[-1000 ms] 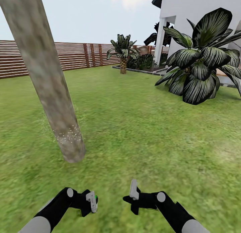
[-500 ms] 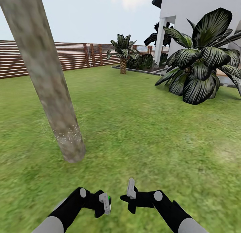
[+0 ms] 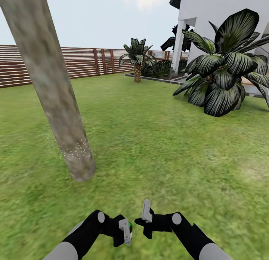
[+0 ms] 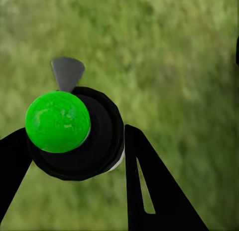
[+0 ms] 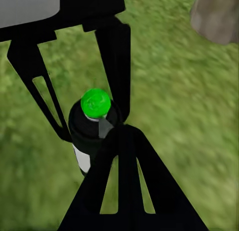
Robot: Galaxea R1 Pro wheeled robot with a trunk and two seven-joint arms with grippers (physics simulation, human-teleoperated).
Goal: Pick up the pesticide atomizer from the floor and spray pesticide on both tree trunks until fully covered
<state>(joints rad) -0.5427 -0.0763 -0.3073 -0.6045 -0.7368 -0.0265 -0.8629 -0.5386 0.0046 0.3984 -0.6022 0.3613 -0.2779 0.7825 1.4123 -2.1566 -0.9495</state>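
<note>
My left gripper (image 3: 125,231) hangs low over the grass, shut on the pesticide atomizer (image 3: 129,226), a black bottle with a round green cap (image 4: 58,122). In the left wrist view its black fingers (image 4: 149,186) clamp the bottle's sides. Just to its right my right gripper (image 3: 146,212) is shut on nothing, and its wrist view looks at the atomizer (image 5: 94,121) from close up. One tree trunk (image 3: 56,91), thick and mottled grey-tan, leans up at the left ahead of the left arm. White specks (image 3: 76,150) dot its lowest part. The trunk's base (image 5: 216,14) also shows in the right wrist view.
Green lawn (image 3: 160,147) spreads ahead. A large dark-leaved plant (image 3: 224,73) stands at the right before a white house (image 3: 216,13). A short palm (image 3: 138,61) and a brown slat fence (image 3: 86,61) close the back.
My left arm has swung right with the atomizer, closing in on the right gripper. The right gripper has shifted slightly left. The trunk and camera have not moved.
</note>
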